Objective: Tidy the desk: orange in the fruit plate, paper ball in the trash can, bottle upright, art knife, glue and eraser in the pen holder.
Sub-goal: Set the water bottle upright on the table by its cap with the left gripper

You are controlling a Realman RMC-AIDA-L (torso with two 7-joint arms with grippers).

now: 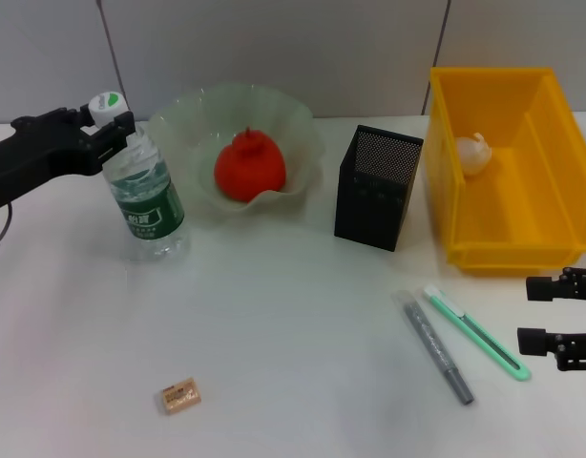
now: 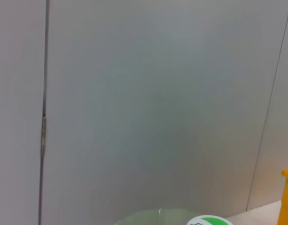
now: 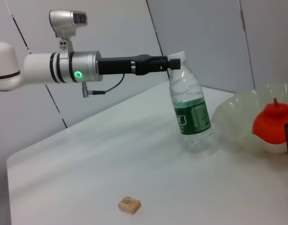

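Observation:
The bottle (image 1: 145, 196) stands upright at the left of the table, and my left gripper (image 1: 110, 126) is shut on its neck just under the white cap (image 3: 180, 55). The orange (image 1: 249, 167) lies in the fruit plate (image 1: 183, 119). The paper ball (image 1: 471, 155) rests inside the trash can (image 1: 551, 181). The pen holder (image 1: 374, 186) stands between plate and can. In front of it lie the glue (image 1: 436, 346) and the art knife (image 1: 476, 332), side by side. My right gripper (image 1: 533, 313) hangs open just right of the knife. The eraser (image 1: 180, 396) lies near the front left.
A grey panelled wall (image 2: 144, 93) runs behind the table. The table's front edge is close to the eraser (image 3: 129, 205). The left arm (image 3: 64, 68) reaches in level over the table's left side.

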